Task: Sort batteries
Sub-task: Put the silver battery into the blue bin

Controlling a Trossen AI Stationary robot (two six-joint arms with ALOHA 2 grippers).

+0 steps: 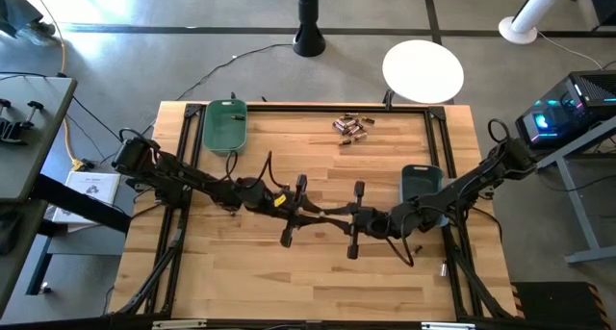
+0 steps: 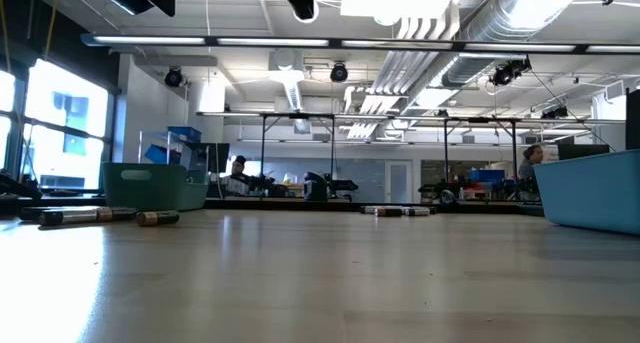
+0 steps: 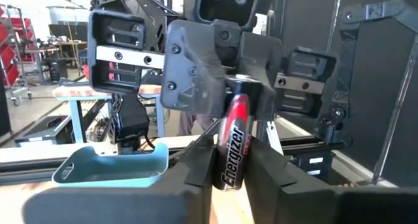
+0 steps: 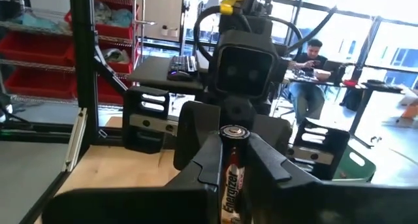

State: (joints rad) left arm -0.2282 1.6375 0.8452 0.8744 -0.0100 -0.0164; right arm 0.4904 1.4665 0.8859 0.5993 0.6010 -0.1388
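One black-and-red battery [image 3: 232,142] stands upright in the air over the table's middle, between my two grippers, which face each other. My left gripper [image 3: 232,160] is shut on its lower part and my right gripper [image 4: 234,145] on its upper part. In the high view the two meet at the left gripper [image 1: 325,213] and the right gripper [image 1: 343,215]. A pile of loose batteries [image 1: 351,126] lies on the table at the far side. My left gripper pinches the battery's lower half [image 3: 228,177] between its two fingers. It comes level from the table's left, with the fingers across the battery. The battery stands upright, clear of the table. My right gripper pinches the battery near its upper end [image 4: 233,160] between its two fingers, level from the table's right and across the battery. The battery's top cap [image 4: 234,132] shows just above the fingers.
A green bin [image 1: 224,125] stands at the far left and a blue-grey bin [image 1: 421,188] at the right, under my right arm. In the low view, batteries [image 2: 90,216] lie at the left and more batteries [image 2: 400,211] farther back. A black frame rims the table.
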